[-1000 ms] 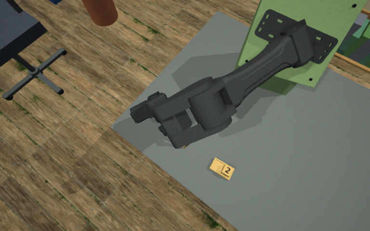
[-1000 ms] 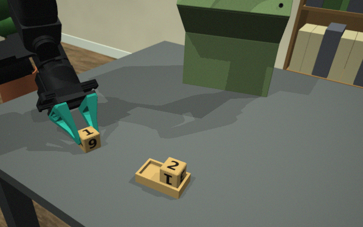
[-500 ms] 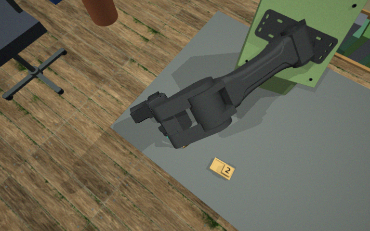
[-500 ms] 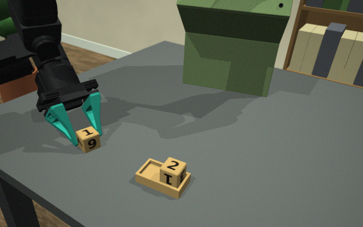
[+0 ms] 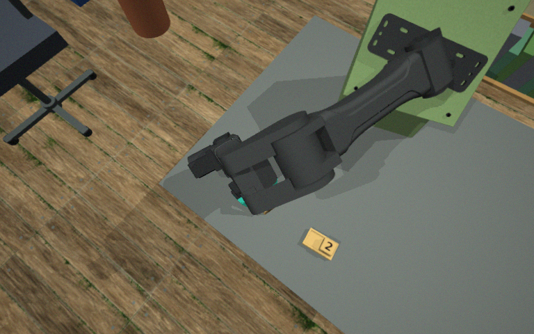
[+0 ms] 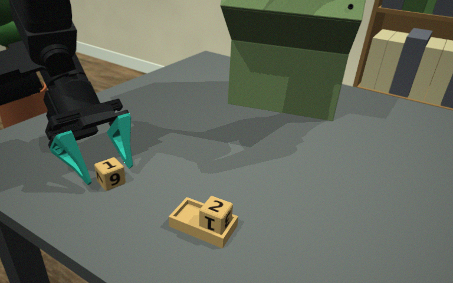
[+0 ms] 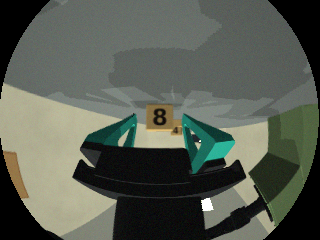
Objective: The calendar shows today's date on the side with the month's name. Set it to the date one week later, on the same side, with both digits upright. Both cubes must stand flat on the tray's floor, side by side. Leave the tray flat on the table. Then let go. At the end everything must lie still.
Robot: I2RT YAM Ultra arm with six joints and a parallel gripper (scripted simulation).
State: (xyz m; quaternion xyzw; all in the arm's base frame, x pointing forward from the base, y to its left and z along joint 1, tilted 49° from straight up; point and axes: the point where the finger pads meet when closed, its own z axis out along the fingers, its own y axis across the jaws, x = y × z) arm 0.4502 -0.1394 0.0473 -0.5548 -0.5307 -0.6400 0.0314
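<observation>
wooden tray on the grey table
the tray (image 5: 313, 239) holds one cube (image 5: 328, 246), a 2 facing up, beside a bare compartment.

Top view: office chair (image 5: 31, 46) is standing at upper left on plank flooring (image 5: 98, 188); a reddish-brown cylinder (image 5: 147, 19) is rising at the top edge, right of the chair. Exterior view: bookshelf (image 6: 365, 46) is filling the upper right corner, cream books (image 6: 376, 63) flanking a slate-blue book (image 6: 409, 63). White baseboard (image 6: 117, 59) is running along the beige wall (image 6: 140, 29).
</observation>
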